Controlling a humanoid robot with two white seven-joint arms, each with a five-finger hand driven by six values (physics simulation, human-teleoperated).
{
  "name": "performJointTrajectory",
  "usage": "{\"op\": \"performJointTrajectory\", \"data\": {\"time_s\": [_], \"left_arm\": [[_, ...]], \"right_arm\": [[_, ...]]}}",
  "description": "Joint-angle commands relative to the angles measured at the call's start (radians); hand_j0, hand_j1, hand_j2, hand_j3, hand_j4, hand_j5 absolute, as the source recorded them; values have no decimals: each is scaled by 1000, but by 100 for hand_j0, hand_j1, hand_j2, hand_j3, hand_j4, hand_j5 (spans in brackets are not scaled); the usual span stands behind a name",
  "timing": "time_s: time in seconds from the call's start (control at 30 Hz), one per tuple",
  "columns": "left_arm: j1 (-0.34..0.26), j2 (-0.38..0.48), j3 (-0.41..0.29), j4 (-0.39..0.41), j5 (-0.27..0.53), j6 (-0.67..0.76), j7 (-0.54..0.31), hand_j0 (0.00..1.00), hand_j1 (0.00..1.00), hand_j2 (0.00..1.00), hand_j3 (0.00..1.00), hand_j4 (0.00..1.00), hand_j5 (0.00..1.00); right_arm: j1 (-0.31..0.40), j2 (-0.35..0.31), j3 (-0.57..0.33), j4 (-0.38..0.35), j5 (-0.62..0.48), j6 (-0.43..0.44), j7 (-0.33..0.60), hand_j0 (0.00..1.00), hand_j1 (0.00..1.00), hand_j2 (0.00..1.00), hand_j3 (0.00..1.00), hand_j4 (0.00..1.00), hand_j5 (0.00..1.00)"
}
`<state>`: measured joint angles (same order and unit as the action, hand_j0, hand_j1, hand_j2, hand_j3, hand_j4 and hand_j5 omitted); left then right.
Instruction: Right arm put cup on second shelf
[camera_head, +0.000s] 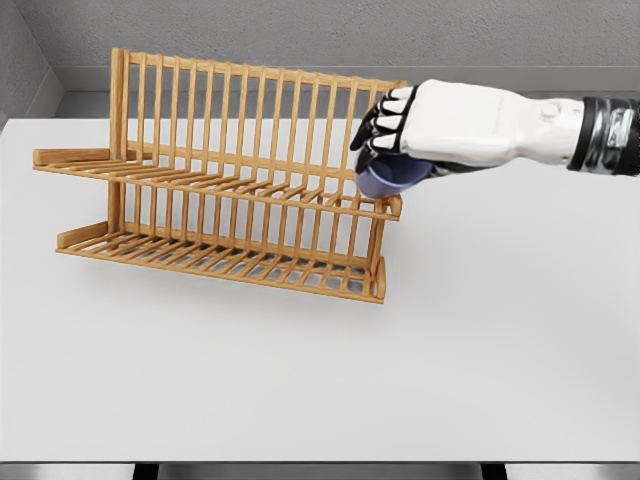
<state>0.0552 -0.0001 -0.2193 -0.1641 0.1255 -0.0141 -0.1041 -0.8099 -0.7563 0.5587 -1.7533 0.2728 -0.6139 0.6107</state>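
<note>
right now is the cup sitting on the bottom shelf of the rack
No, the cup is in the right hand at the right end of the wooden rack's upper shelf.

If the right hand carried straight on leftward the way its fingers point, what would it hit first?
Probably the upright slats of the wooden rack, as the right hand holding the blue cup is at its right end; depth is uncertain.

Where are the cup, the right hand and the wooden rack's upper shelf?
cup (392, 176): head view, blue side below the palm.
right hand (455, 125): head view, back of the hand.
upper shelf (215, 183): head view, slats mid-shelf.
</note>
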Motion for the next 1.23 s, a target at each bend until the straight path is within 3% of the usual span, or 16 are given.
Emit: {"op": "performJointTrajectory", "data": {"time_s": [0.0,0.4,0.43,0.47,0.53,0.7,0.77,0.83,0.93,1.07,1.2], "left_arm": [[0,0,0,0,0,0,0,100,100,100,100,100,100],[0,0,0,0,0,0,0,100,100,100,100,100,100],[0,0,0,0,0,0,0,100,100,100,100,100,100],[0,0,0,0,0,0,0,100,100,100,100,100,100],[0,0,0,0,0,0,0,100,100,100,100,100,100],[0,0,0,0,0,0,0,100,100,100,100,100,100],[0,0,0,0,0,-1,0,100,100,100,100,100,100],[0,0,0,0,0,-1,0,100,100,100,100,100,100],[0,0,0,0,0,0,0,100,100,100,100,100,100],[0,0,0,0,0,0,0,100,100,100,100,100,100],[0,0,0,0,0,0,0,100,100,100,100,100,100]], "right_arm": [[0,3,10,0,-3,3,0,60,60,60,60,60,60],[0,9,64,1,9,3,0,62,62,62,62,62,62],[0,9,64,1,9,3,0,76,76,76,76,76,76],[0,8,63,1,9,3,0,100,100,100,100,100,100],[-3,8,41,1,8,3,0,100,100,100,100,100,100],[9,-5,-178,11,6,3,0,100,100,100,100,100,100],[20,-9,-278,57,5,3,0,100,100,100,100,100,100],[70,-12,-353,147,5,3,0,100,100,100,100,100,100],[152,-6,-367,305,9,3,0,100,100,100,100,100,100],[299,23,-370,327,9,3,0,100,100,100,100,100,100],[319,28,-370,351,11,3,0,100,100,100,100,100,100]]}}
